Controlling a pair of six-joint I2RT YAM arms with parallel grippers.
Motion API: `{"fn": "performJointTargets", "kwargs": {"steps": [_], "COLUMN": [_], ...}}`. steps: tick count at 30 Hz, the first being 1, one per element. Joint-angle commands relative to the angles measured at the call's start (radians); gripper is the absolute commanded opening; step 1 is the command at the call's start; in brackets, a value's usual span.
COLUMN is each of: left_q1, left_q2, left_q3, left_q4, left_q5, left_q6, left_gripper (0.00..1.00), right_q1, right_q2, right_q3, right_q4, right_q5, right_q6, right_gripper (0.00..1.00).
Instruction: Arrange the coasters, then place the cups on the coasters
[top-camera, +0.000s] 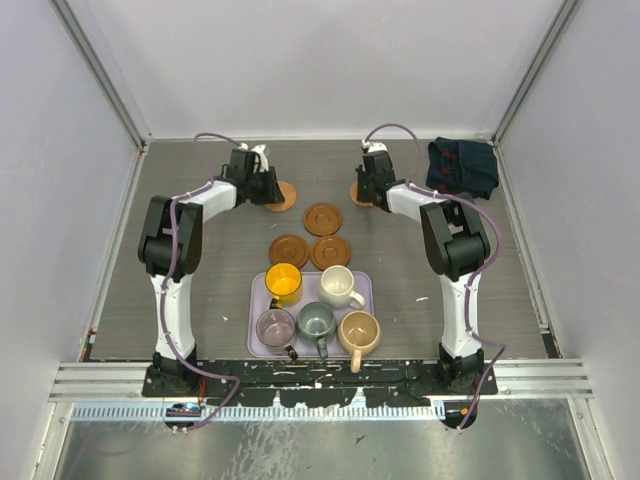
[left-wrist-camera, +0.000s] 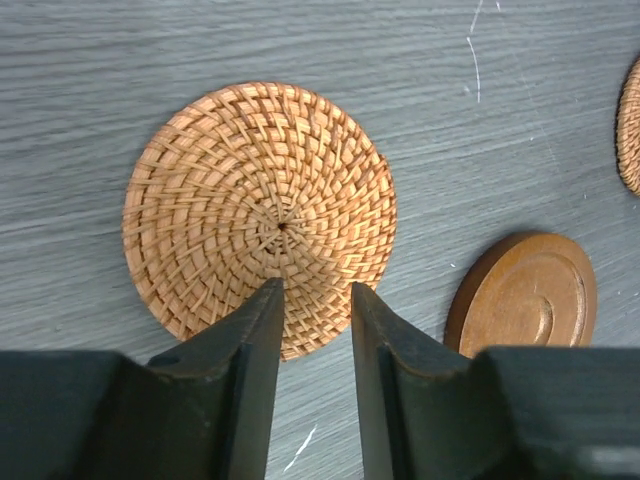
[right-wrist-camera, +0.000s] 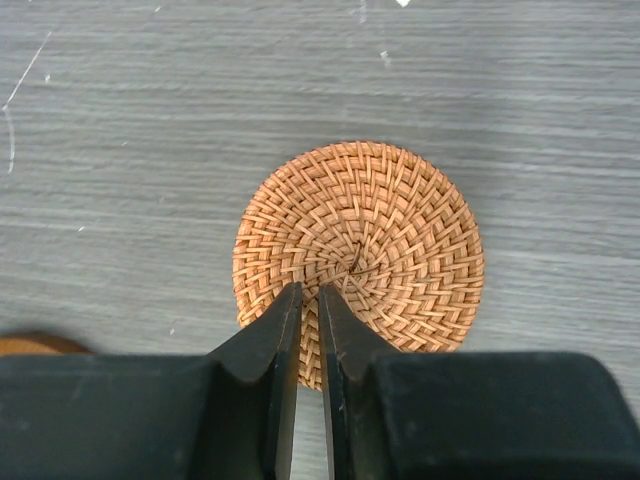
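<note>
Five coasters lie on the grey table. My left gripper (top-camera: 264, 180) (left-wrist-camera: 315, 292) hovers open over the near edge of a woven coaster (top-camera: 284, 196) (left-wrist-camera: 260, 215), with nothing between its fingers. A smooth brown coaster (left-wrist-camera: 525, 295) (top-camera: 323, 218) lies to the right of it. My right gripper (top-camera: 368, 186) (right-wrist-camera: 308, 290) is shut, its tips over the near edge of another woven coaster (right-wrist-camera: 358, 245) (top-camera: 356, 196), which lies flat. Two more coasters (top-camera: 289, 250) (top-camera: 330, 252) sit mid-table. The yellow (top-camera: 284, 284), white (top-camera: 338, 286), mauve (top-camera: 276, 326), grey-green (top-camera: 317, 322) and tan (top-camera: 359, 332) cups stand on the tray.
The lilac tray (top-camera: 365, 285) sits near the front, between the arm bases. A dark navy cloth (top-camera: 462, 165) is bunched at the back right corner. Grey walls close in the table on three sides.
</note>
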Motion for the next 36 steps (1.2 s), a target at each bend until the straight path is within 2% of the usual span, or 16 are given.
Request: {"fn": "performJointTargets", "kwargs": {"steps": [1,8,11,17,26,36], "left_q1": [0.056,0.073,0.072,0.073,0.072,0.073], "left_q2": [0.025,0.002,-0.026,-0.12,-0.268,-0.347], "left_q3": [0.006,0.062,0.048,-0.021,-0.181,-0.339], "left_q4": [-0.055,-0.099,-0.092,-0.038,0.109,0.163], "left_q5": [-0.007,0.038,0.066,0.114,0.154,0.155], "left_q6": [-0.046,-0.049,-0.05,-0.055,-0.079,-0.096], "left_gripper": [0.39,0.46,0.56,0.68,0.81,0.79], "right_q1": [-0.024,-0.024,-0.022,0.005,0.129,0.246], "right_q2": [0.032,-0.003,-0.043,-0.137,-0.224,-0.149], "right_q3": [0.048,0.054,0.048,0.048,-0.024,-0.033], "right_q4": [-0.066,-0.054,-0.033,-0.039,-0.072,-0.111], "right_q5": [-0.002,-0.042,-0.061,-0.067,-0.041,-0.016], "right_q6": [0.004,-0.018,-0.031,-0.084,-0.134,-0.15], "right_gripper": [0.19,0.24,0.27,0.33,0.33,0.23]}}
